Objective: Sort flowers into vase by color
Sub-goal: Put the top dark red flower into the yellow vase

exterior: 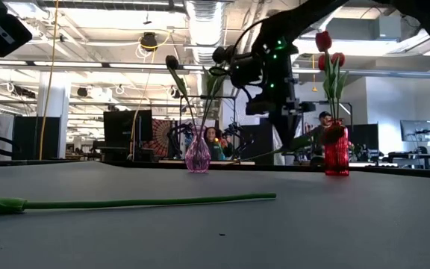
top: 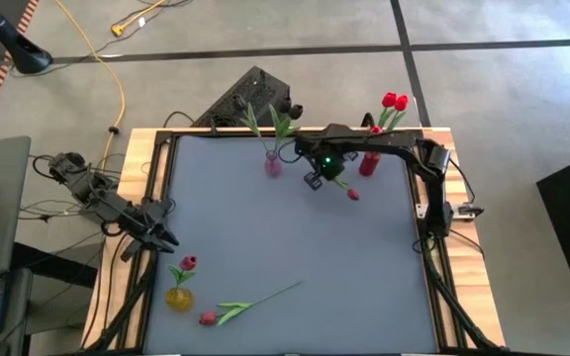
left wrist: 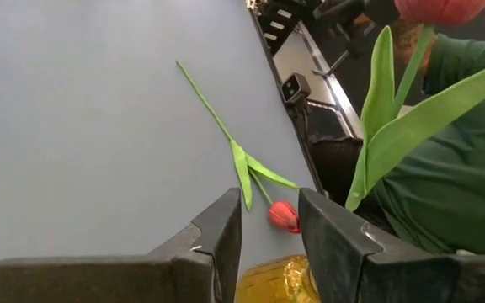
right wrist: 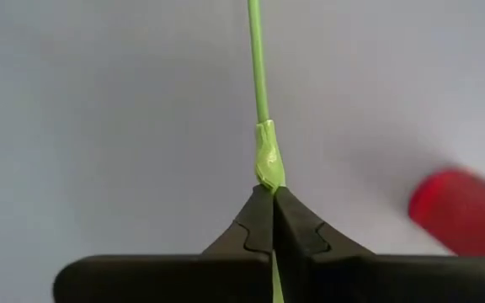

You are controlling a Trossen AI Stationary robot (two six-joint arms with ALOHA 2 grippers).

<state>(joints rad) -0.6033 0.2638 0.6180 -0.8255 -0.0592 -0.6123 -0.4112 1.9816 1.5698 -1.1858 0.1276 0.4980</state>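
Green stem pinched dead centre is what we get from the right wrist view: the right gripper [right wrist: 273, 192] has its two dark fingers [right wrist: 297, 231] pressed together on a thin tulip stem [right wrist: 259, 76], right at a little knob of green wrap, with a blurry red vase [right wrist: 461, 210] off to the side. From above, that gripper [top: 317, 179] sits at the far side of the table between the pink vase [top: 272, 164] and the red one [top: 368, 163], and a pinkish-red bud [top: 352, 194] hangs just beside it above the grey mat [top: 295, 237]. We can tell from above that the bud belongs to the clamped stem. Two red tulips [top: 395, 102] already stand in the red vase, and the pink vase holds green stems and leaves. The left gripper [top: 163, 237] waits at the table's left edge, fingers [left wrist: 217, 236] partly apart and holding nothing, just above the yellow vase [top: 179, 297], which has a red tulip [top: 188, 263] in it. One more flower [top: 250, 305] lies flat on the mat near the front edge, red bud toward the yellow vase
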